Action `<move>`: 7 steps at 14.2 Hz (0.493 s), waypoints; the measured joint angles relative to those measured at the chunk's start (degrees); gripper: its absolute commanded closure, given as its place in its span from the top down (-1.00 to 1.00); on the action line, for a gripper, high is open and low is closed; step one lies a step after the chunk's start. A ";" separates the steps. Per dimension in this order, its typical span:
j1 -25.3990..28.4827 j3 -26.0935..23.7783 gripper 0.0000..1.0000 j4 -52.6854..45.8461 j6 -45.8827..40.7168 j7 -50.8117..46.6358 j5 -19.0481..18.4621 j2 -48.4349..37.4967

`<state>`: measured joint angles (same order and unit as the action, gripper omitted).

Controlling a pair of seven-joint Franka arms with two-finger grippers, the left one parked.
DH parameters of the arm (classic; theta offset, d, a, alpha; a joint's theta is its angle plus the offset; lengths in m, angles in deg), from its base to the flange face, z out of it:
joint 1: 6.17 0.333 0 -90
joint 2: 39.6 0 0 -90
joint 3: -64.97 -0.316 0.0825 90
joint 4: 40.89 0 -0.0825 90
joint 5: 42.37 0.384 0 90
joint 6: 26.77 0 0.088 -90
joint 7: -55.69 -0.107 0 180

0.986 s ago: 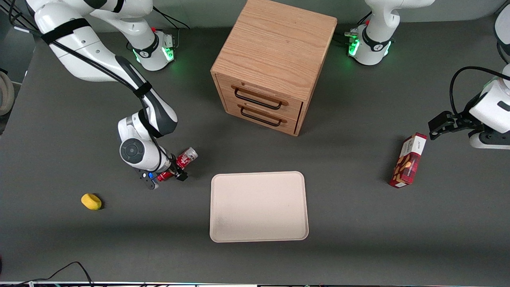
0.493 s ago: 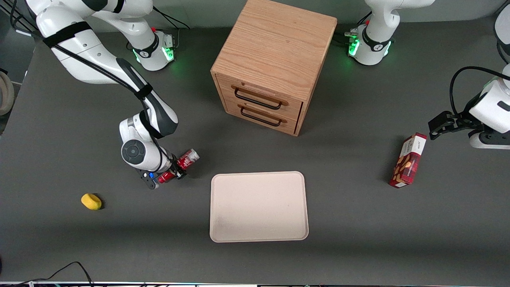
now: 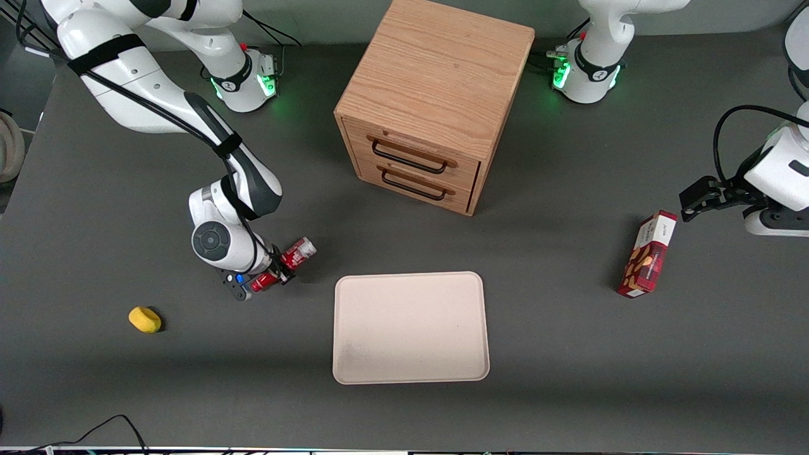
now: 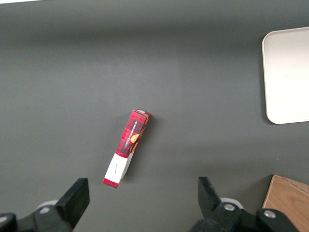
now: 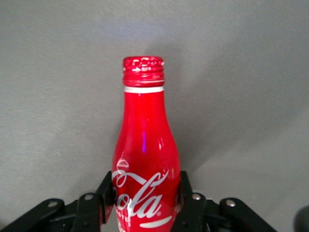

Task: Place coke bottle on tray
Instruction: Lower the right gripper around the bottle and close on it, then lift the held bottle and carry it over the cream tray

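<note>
My gripper (image 3: 278, 273) is closed around the coke bottle (image 3: 287, 263), one finger (image 5: 105, 193) pressing on each side of its red body, where the white lettering is. In the wrist view the bottle points away from my fingers, with its red cap at the end and only grey table (image 3: 569, 354) under it. In the front view the bottle lies tilted in my grasp, its silvery end pointing toward the wooden cabinet (image 3: 436, 101), and I cannot tell if it touches the table or hangs a little above it. The bottle is not on the tray (image 3: 411, 327); it is just beside the tray's corner, a bit farther from the front camera than the tray, toward my end of the table. The tray lies flat in front of the cabinet, which has two drawers with dark handles. A small yellow object (image 3: 145, 319) lies on the table even more toward my end, nearer to the front camera than my gripper. A red-and-white snack box (image 3: 647, 254) lies well apart, toward the parked arm's end of the table.
</note>
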<state>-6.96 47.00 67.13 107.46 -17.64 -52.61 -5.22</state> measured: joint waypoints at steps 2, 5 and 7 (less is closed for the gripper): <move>0.04 -0.36 -0.99 -1.65 -0.62 1.45 -0.17 -0.52; 0.13 -1.04 -0.79 -7.13 -5.66 5.17 -0.20 -2.03; 0.17 -1.48 -0.83 -11.70 -9.48 7.33 -0.20 -3.07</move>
<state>-6.79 45.51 55.43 97.98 -10.31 -52.81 -8.29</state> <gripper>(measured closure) 0.449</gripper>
